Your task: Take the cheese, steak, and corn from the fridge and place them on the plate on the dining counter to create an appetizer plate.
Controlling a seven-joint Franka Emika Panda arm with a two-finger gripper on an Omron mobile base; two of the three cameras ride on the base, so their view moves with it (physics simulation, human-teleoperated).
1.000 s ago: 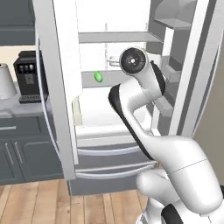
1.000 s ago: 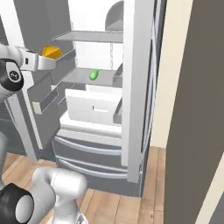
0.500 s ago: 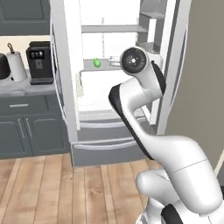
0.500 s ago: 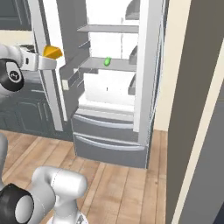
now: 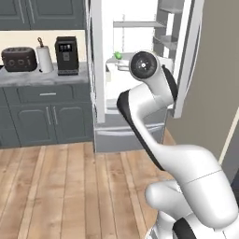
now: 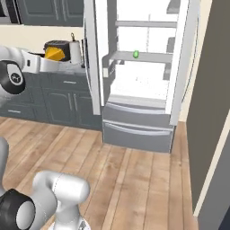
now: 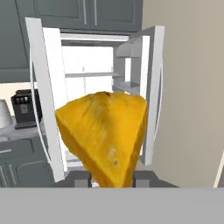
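The gripper [image 6: 48, 57] is clamped on the cheese [image 7: 105, 135] — wedge pinched between its tips

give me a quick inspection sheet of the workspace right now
surface: wood floor in front of the open fridge
job's things: cheese held in the end effector; corn on a fridge shelf; steak and plate not seen
clutter: toaster, paper towel roll, coffee machine on the dark cabinet worktop
end effector: shut on the cheese, outside the fridge
cables: nothing seen
surroundings: dark grey cabinets, beige wall
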